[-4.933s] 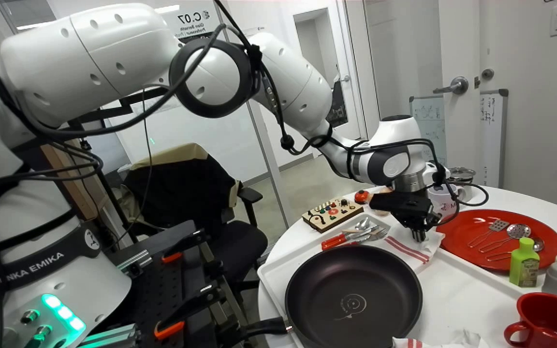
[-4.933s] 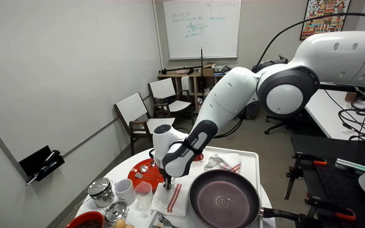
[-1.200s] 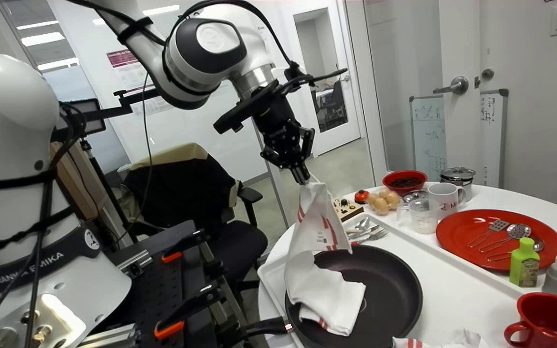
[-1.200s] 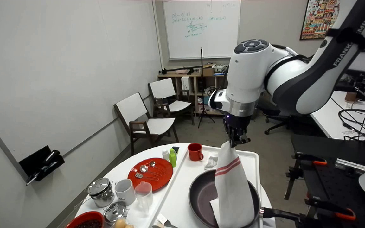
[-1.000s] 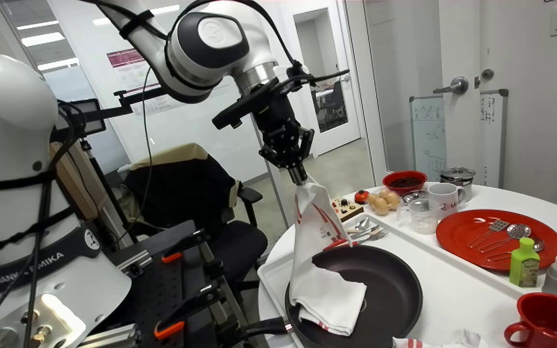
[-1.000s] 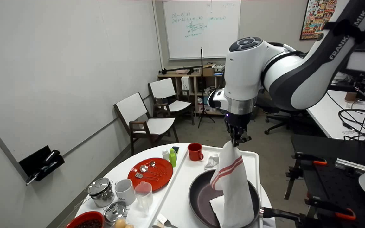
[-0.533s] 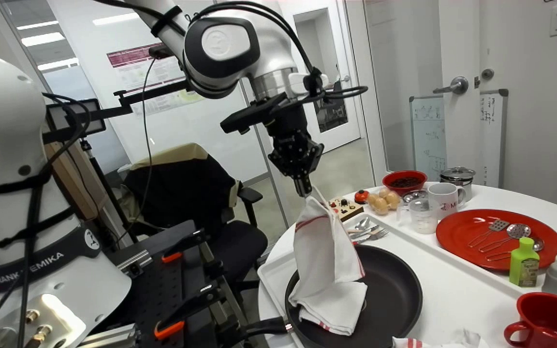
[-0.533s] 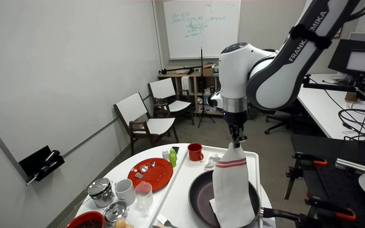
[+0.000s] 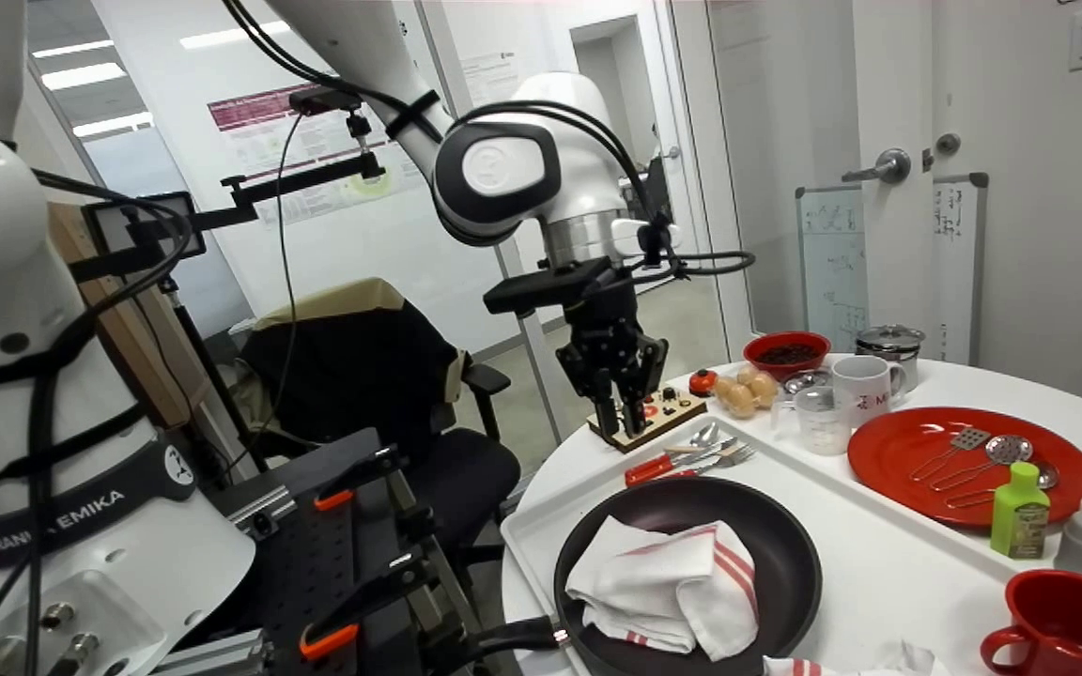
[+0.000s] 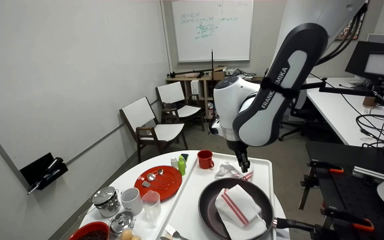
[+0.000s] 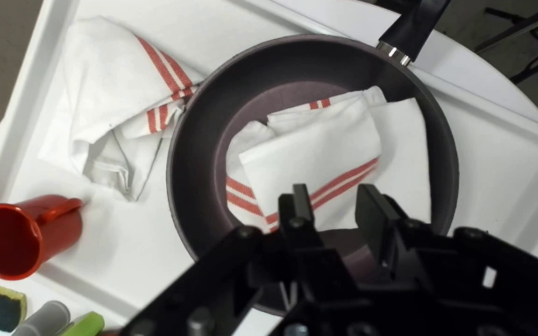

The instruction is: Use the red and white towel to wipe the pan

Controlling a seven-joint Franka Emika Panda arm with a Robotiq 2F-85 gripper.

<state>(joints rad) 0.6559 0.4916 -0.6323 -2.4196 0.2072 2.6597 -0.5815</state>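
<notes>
In an exterior view: red and white towel [image 9: 668,587], heaped inside the pan [image 9: 790,545]; half a second earlier its upper end hung from the gripper [image 9: 622,428], which now holds nothing, fingers parted partway, raised clear of it.

In an exterior view: towel's long axis upper left to lower right; pan handle [image 10: 295,225] pointing right.

Wrist view: gap between fingers; towel's long axis left to right, top stripes [image 11: 343,178] slanting up rightward; second striped cloth [image 11: 110,79] beside the pan.
</notes>
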